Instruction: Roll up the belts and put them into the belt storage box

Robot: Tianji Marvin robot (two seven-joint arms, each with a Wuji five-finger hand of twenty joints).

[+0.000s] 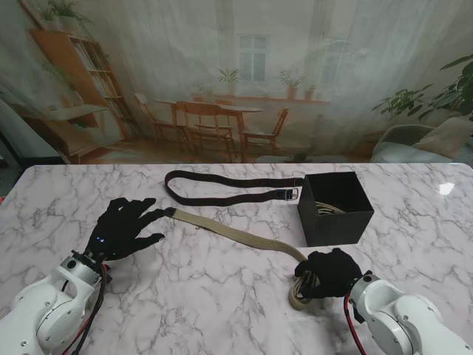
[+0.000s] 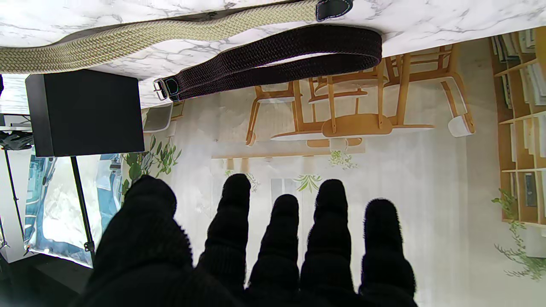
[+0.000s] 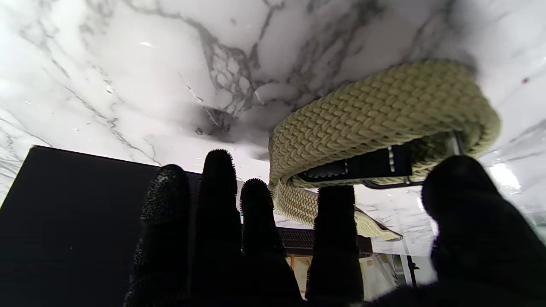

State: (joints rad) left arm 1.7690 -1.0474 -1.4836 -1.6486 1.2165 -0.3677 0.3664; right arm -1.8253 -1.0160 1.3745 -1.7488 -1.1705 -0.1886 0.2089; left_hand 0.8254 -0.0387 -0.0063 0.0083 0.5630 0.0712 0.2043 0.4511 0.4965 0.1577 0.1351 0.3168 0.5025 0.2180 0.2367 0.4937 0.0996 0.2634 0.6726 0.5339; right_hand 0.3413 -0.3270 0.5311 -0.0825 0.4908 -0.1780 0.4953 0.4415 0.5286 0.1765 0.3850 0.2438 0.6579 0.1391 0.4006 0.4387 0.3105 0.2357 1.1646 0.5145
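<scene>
So the black storage box (image 1: 335,208) sits on the marble table (image 1: 222,296) to my right, and it's already got one coiled tan belt (image 1: 327,208) peeking out inside. My right hand (image 1: 330,272) is just in front of the box, fingers curled on the started coil of the beige belt (image 1: 244,235), whose free end stretches toward my left hand (image 1: 124,228). That one hovers with fingers spread, holding nothing. The dark brown belt (image 1: 229,188) lies doubled over, farther from me, left of the box.
</scene>
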